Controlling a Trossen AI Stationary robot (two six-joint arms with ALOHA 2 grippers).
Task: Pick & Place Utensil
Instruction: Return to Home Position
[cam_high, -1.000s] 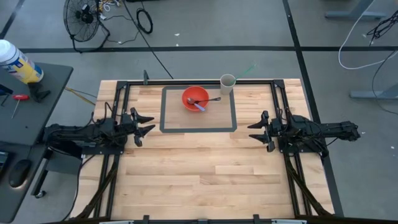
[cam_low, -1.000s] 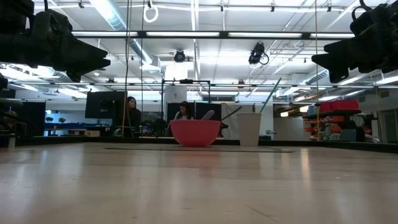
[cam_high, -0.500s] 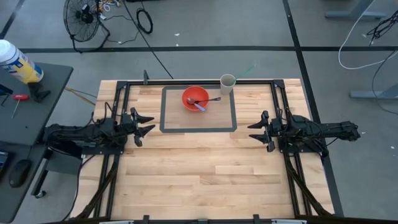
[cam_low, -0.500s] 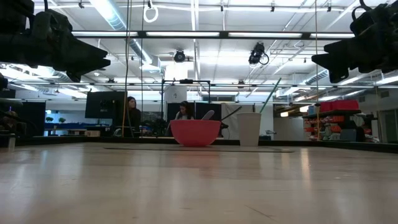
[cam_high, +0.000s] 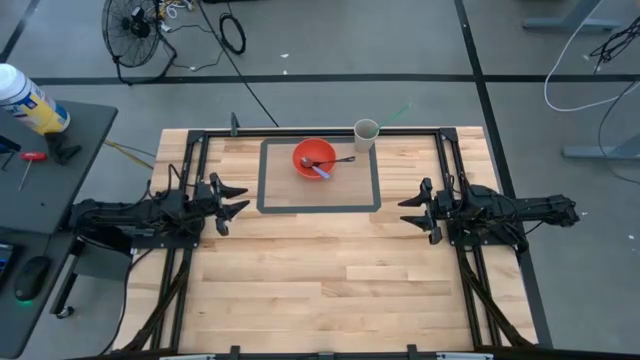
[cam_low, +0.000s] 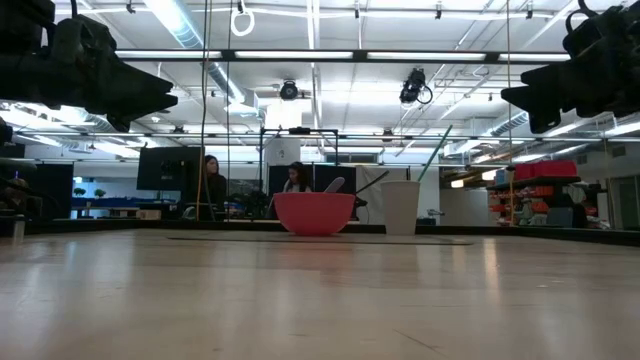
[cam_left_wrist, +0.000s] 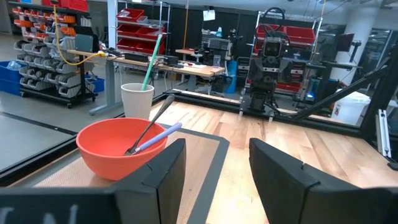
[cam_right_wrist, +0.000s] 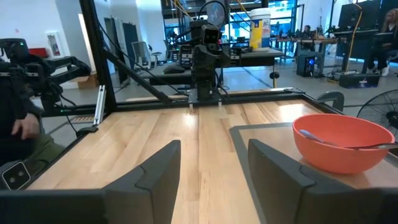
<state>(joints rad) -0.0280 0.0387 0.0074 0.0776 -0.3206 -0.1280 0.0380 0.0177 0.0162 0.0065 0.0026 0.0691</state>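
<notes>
An orange-red bowl (cam_high: 314, 157) stands inside a dark taped rectangle (cam_high: 374, 189) at the table's far middle. In it lean a dark metal utensil (cam_high: 338, 160) and a light purple one (cam_high: 321, 172), their handles over the rim; both also show in the left wrist view, utensil (cam_left_wrist: 149, 124) and purple handle (cam_left_wrist: 159, 135). A white cup (cam_high: 366, 133) with a green straw (cam_left_wrist: 153, 55) stands at the rectangle's far right corner. My left gripper (cam_high: 234, 202) hovers open at the table's left, my right gripper (cam_high: 412, 212) open at the right, both above the table and apart from the bowl.
Black frame rails run along the table's left (cam_high: 190, 160), right (cam_high: 448, 160) and far edges. Bare wood lies between the arms and toward the near edge. People sit at desks in the room beyond the table (cam_low: 296, 180).
</notes>
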